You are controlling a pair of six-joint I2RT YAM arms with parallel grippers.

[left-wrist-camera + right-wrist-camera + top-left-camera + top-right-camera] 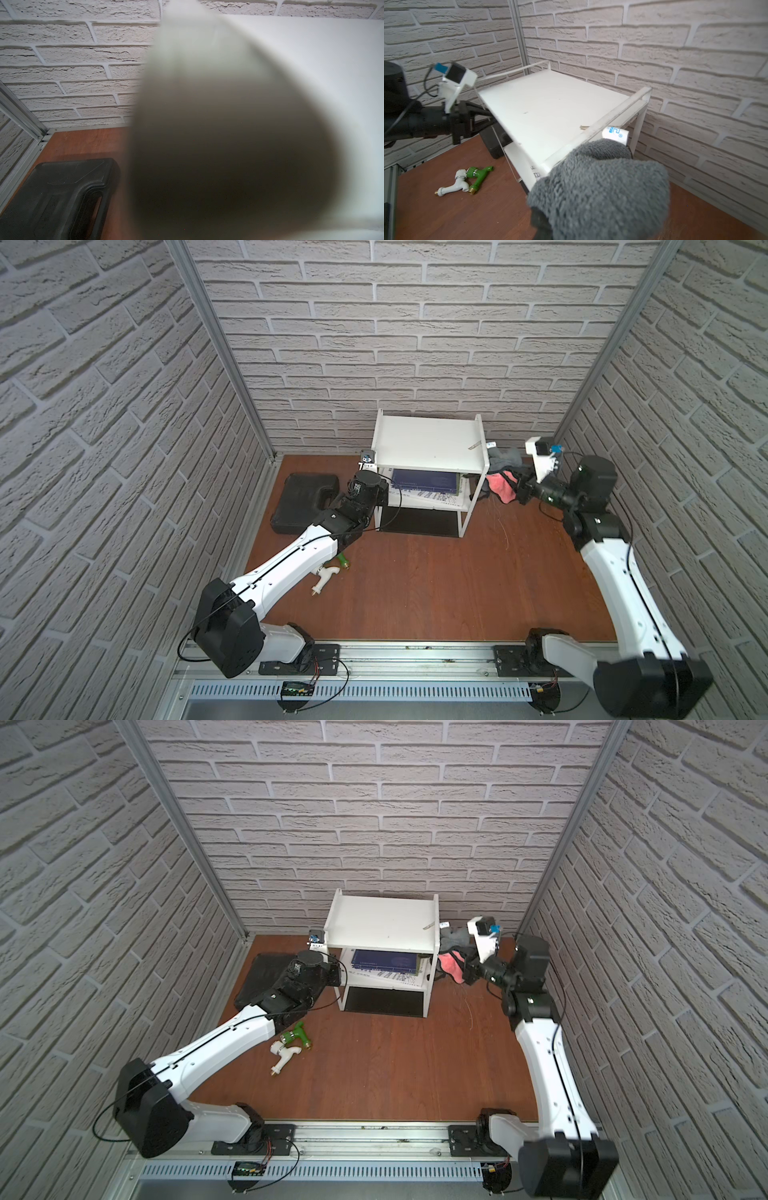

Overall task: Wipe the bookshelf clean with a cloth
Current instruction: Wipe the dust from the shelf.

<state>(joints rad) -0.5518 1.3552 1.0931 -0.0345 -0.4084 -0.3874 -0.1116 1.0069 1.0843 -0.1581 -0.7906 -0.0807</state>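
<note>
Although the right gripper [520, 489] is clamped on the bunched grey microfibre cloth [598, 187], the cloth sits outside the white bookshelf [430, 439], just beside its right side rail at top-board height. The bare top board lies to the robot's left of the cloth, beyond that rail, which runs front to back. The left gripper [483, 116] is closed on the shelf's opposite edge, probably steadying it, so wiping falls to the right arm.
</note>
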